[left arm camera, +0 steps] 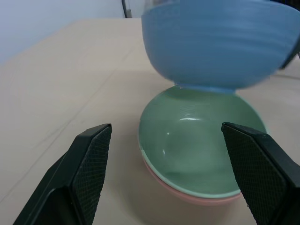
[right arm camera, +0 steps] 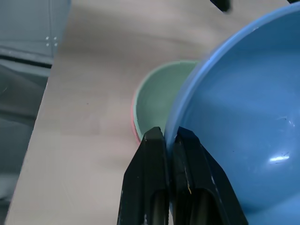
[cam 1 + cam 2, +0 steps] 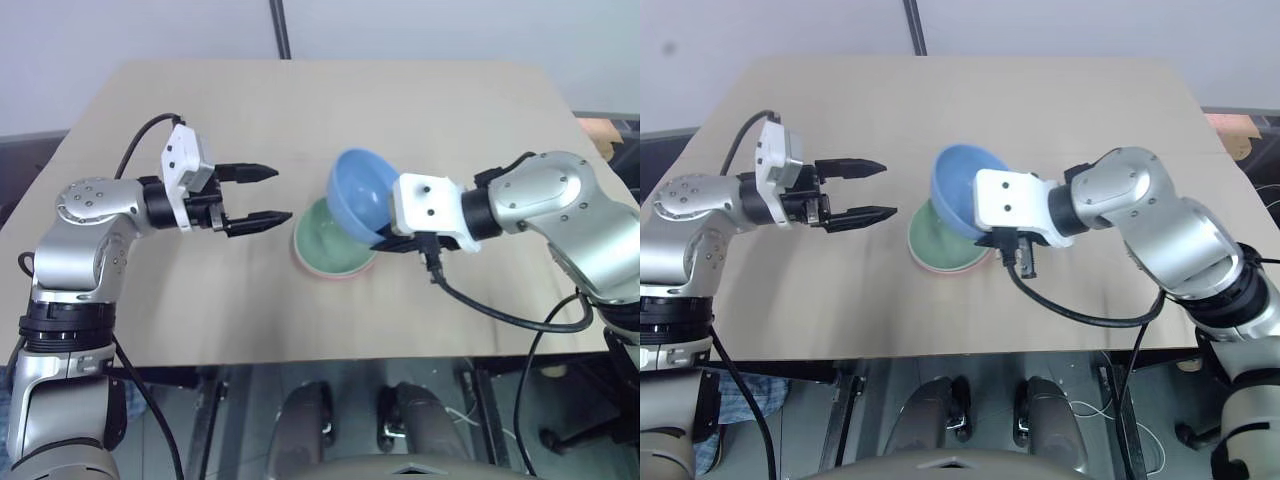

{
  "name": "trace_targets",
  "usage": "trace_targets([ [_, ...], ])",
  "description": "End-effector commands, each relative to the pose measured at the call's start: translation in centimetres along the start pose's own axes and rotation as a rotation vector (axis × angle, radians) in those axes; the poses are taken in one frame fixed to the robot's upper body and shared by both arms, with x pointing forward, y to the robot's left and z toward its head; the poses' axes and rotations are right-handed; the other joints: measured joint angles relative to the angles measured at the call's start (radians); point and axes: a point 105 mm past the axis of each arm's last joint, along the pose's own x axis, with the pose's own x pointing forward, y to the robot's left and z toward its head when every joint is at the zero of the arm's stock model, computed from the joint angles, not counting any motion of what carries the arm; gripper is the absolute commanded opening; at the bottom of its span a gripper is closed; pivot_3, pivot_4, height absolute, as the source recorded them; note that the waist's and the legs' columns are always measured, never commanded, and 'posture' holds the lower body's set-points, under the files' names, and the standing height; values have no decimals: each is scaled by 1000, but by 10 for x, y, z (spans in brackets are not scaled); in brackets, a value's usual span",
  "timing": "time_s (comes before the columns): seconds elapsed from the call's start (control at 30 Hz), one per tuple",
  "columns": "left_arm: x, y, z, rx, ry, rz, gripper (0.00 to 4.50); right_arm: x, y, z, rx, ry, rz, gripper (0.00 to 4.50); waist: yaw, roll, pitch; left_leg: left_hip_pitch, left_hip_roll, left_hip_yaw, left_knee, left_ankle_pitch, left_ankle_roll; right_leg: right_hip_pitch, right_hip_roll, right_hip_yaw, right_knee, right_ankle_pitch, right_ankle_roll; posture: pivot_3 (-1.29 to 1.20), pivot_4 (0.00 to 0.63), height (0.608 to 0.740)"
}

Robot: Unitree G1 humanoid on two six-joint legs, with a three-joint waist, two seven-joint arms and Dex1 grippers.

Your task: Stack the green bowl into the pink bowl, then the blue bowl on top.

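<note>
The green bowl (image 3: 330, 243) sits nested inside the pink bowl (image 1: 197, 199), whose rim shows just under it, at the middle of the table. Over their right side hangs the blue bowl (image 3: 362, 192), tilted, with my right gripper (image 2: 168, 140) shut on its rim. The right hand (image 3: 430, 212) reaches in from the right. My left gripper (image 3: 268, 195) hovers open to the left of the stacked bowls, pointing at them, with nothing between its fingers (image 1: 89, 159).
The light wooden table (image 3: 200, 310) has free surface all around the bowls. Its front edge runs close below my arms. A black cable (image 3: 500, 315) loops under the right wrist.
</note>
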Motion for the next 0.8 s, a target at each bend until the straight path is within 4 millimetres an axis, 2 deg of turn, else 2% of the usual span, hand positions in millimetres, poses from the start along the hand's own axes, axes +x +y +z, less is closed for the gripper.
trace_targets([
  [0.03,-1,2,9,48,-12,-1,3960,1,-6,11,-80,-9,-26,68,1,0,0,0,0,0,0,0,0,0,0,0,0,0,0,0,150,740],
  [0.07,-2,2,9,49,-12,0,3960,2,-7,12,-87,-12,-29,68,1,0,0,0,0,0,0,0,0,0,0,0,0,0,0,0,150,740],
  [0.17,-2,2,10,50,-12,2,3960,1,-8,13,-102,-12,-25,1212,4,0,0,0,0,0,0,0,0,0,0,0,0,0,0,0,150,740],
  [0.27,-3,2,10,50,-11,3,3960,-2,-16,13,-74,-10,-74,2446,2,0,0,0,0,0,0,0,0,0,0,0,0,0,0,0,150,740],
  [0.43,-2,2,10,50,-14,0,3960,-13,-26,5,-38,3,-137,2446,2,0,0,0,0,0,0,0,0,0,0,0,0,0,0,0,150,740],
  [0.57,-2,0,9,45,-15,-1,3960,-29,-34,-7,33,-20,-222,2446,2,0,0,0,0,0,0,0,0,0,0,0,0,0,0,0,150,740],
  [0.8,-5,-1,1,34,19,27,3960,-61,-32,-33,293,-152,-357,2446,4,-1,-1,0,0,0,0,0,0,1,-1,0,0,1,-1,0,150,740],
])
